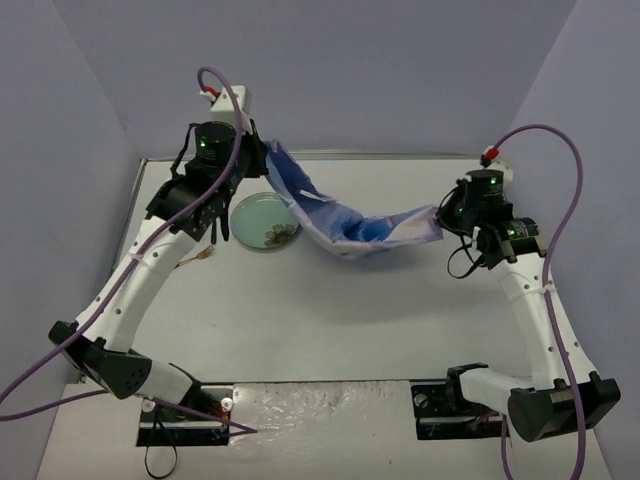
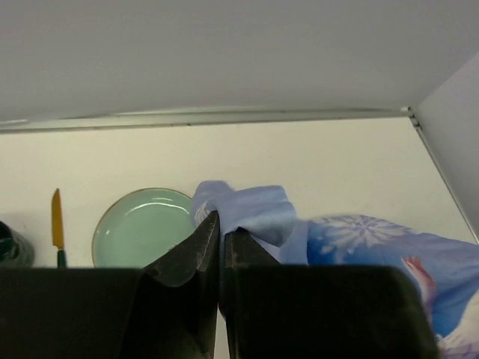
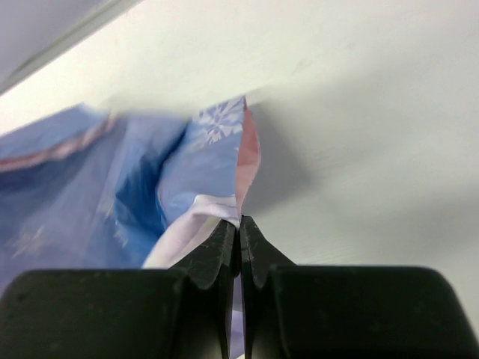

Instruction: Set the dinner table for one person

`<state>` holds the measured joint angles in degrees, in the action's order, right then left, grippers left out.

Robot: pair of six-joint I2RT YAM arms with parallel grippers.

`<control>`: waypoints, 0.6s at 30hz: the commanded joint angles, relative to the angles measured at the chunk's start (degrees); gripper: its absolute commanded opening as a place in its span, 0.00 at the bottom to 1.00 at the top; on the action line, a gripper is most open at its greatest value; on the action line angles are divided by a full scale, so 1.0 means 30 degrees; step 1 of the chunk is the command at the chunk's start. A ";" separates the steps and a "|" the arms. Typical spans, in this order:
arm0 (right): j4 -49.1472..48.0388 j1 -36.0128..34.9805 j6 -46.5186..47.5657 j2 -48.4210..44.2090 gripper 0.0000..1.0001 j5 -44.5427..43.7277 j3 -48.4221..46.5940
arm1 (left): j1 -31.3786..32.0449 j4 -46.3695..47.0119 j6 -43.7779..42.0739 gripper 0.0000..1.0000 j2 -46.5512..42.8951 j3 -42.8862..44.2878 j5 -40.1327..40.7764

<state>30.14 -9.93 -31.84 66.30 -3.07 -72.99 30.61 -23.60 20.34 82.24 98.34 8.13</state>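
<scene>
A blue printed cloth hangs stretched between my two grippers above the white dinner table (image 1: pixel 350 320). My left gripper (image 1: pixel 264 152) is shut on the cloth's far left corner (image 2: pixel 247 209), and in the left wrist view the left gripper (image 2: pixel 221 224) has fabric pinched between its fingertips. My right gripper (image 1: pixel 441 215) is shut on the right corner, whose pink-edged fabric (image 3: pixel 243 161) rises out of the right gripper (image 3: pixel 240 223). The cloth sags in the middle. A pale green plate (image 1: pixel 265 222) lies on the table under the left end.
In the left wrist view, a knife (image 2: pixel 56 218) with a golden blade lies left of the plate (image 2: pixel 142 228), and a dark green object (image 2: pixel 10 247) shows at the left edge. A golden utensil (image 1: pixel 203 257) lies near the left arm. Grey walls enclose the table.
</scene>
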 commanded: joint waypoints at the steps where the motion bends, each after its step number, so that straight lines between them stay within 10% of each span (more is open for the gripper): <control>1: 0.1410 0.1850 0.2317 0.0192 0.00 0.0439 -0.2251 | -0.0929 0.0074 0.0280 0.00 -0.1582 0.1597 0.1284; 18: 0.1404 0.3955 0.1196 -0.0580 0.00 0.0798 -0.4571 | -0.3320 0.1519 -0.0333 0.00 -0.1531 0.3886 0.0448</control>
<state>35.48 0.81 -28.65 66.30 1.32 -83.27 22.14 -25.85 20.40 78.96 107.41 9.08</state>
